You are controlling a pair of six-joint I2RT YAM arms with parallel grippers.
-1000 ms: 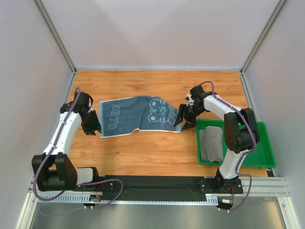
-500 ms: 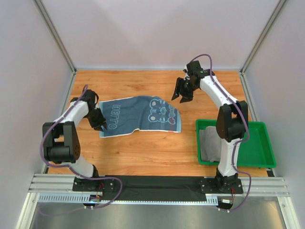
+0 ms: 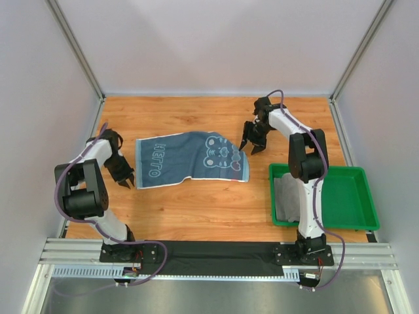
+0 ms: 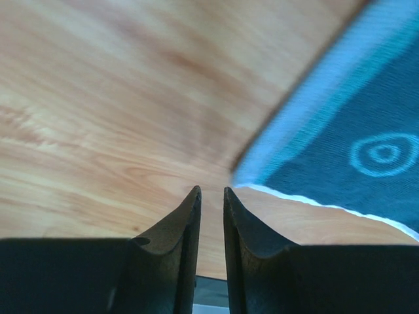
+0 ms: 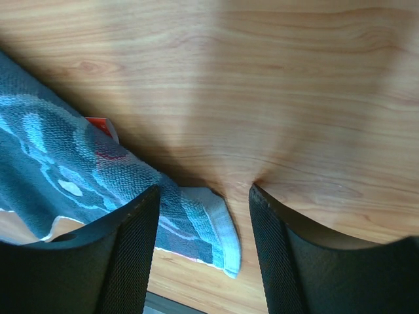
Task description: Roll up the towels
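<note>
Left fingers [image 4: 183, 222], almost together and empty, sit near the desk's left edge beside a corner of the blue towel [image 3: 190, 157]. The towel lies flat, unrolled. Right fingers [image 5: 131, 229], apart, straddle its opposite corner. A grey towel [image 3: 289, 196] lies in the tray [image 3: 340, 196]. Rolling appears not yet begun.

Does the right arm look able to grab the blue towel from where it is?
Probably yes: the right arm holds its jaws open right above a corner of the blue towel, with bare table around and nothing between.
</note>
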